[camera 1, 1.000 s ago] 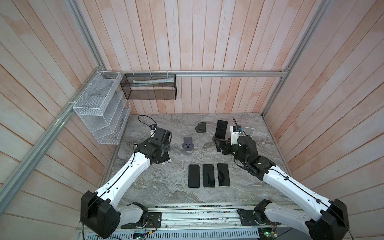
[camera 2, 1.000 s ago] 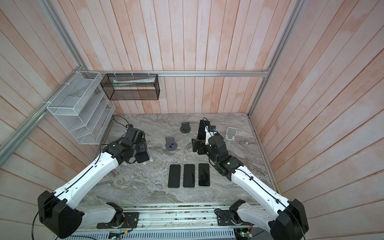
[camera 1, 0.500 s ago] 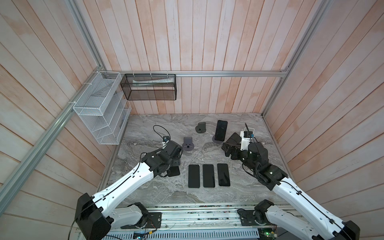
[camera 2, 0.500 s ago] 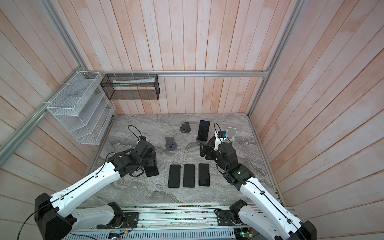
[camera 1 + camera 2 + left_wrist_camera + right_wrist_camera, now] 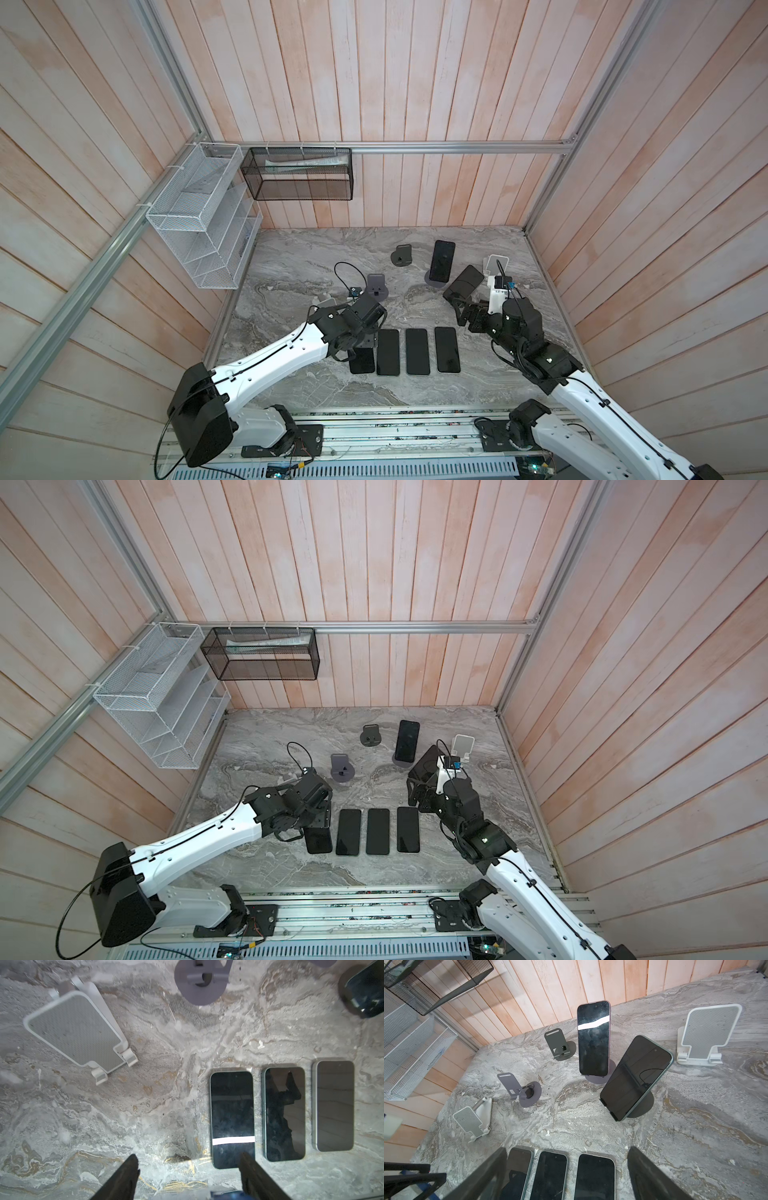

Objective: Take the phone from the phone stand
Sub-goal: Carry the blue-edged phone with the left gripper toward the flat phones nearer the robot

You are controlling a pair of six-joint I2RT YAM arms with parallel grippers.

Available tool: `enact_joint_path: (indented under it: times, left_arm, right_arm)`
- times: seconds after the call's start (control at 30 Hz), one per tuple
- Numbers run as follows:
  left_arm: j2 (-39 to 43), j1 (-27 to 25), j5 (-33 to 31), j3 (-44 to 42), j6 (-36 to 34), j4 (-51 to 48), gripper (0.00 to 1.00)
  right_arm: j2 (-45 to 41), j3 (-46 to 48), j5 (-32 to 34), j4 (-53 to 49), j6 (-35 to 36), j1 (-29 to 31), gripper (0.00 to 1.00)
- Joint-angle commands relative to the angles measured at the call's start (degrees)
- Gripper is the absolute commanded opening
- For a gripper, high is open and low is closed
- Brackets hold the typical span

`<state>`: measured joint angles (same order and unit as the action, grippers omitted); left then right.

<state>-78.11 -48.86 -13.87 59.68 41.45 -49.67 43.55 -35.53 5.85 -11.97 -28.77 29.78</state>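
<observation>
We look down on a table (image 5: 291,266). At the front middle, a row of three phones (image 5: 417,351) lies flat; a fourth phone (image 5: 360,363), to their left, is held in the left gripper. Behind the row, right of middle, a standing phone (image 5: 442,261) leans on its stand (image 5: 432,283); just right and nearer us, a second phone (image 5: 466,279) leans on another stand (image 5: 646,1105). Left of these sit a rear stand (image 5: 401,255) and a nearer stand (image 5: 377,286), both bare. A right stand (image 5: 497,264) sits far right, a left stand (image 5: 76,1030) beside the left arm. A rack (image 5: 199,216) hangs on the left wall, a basket (image 5: 297,174) on the back wall.
</observation>
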Motion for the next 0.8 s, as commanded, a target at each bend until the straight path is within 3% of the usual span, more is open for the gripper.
enact_joint_path:
  times: [0.0, 0.3, 0.77]
  left_arm:
    - [-3.09, -0.65, 2.51, 0.20, -0.63, 0.01, 0.59]
    - [-6.73, -0.22, 1.15, -1.10, -2.77, 2.07, 0.59]
    - [-10.88, 8.12, 5.59, -0.03, -14.03, 5.66, 0.58]
  right_arm:
    - [1.02, 0.75, -1.15, 0.99, -0.05, -0.47, 0.91]
    - [3.33, 0.98, -1.28, 2.88, 0.39, -1.11, 0.91]
    - [5.83, -0.59, -2.00, 3.08, 2.05, -3.54, 0.91]
